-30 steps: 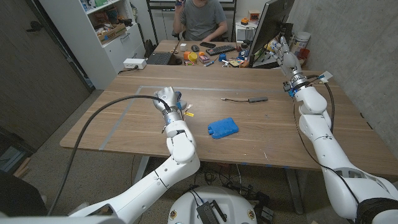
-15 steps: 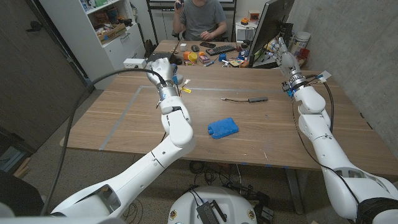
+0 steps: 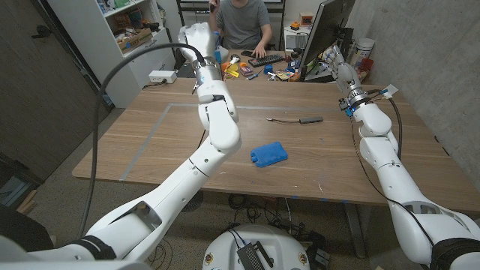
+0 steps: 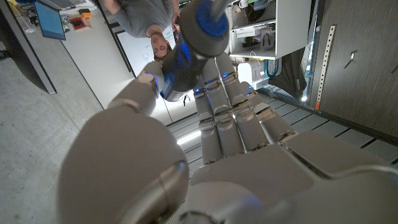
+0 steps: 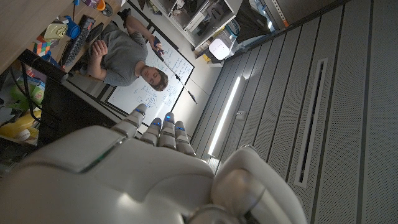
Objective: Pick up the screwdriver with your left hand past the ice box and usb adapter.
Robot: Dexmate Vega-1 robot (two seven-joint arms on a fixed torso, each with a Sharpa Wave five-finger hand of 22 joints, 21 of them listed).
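Clearly, the left hand point(image 3: 196, 36) is raised high above the far part of the desk point(image 3: 150, 142), its fingers point(image 4: 231, 106) wrapped around the screwdriver point(image 4: 200, 37), whose blue-and-black handle rises out of the grip. The tool is judged to be light and rigid, with a rubbery handle that gives good purchase; the thick handle is the proper place to hold it, while the thin metal shaft would slip and twist. The blue ice box point(image 3: 268, 154) lies on the desk near its middle, and the usb adapter point(image 3: 309, 119) with its short cable lies beyond it, both well apart from the raised hand.

The head view shows the whole layout: both arms, the two bypassed items, and the right hand point(image 3: 343, 73) held upright at the far right edge of the desk, its fingers straight and together, holding nothing. The left wrist view alone shows the grip itself, fingers closed on the handle. The right wrist view shows a seated person point(image 5: 127, 59) behind the desk.
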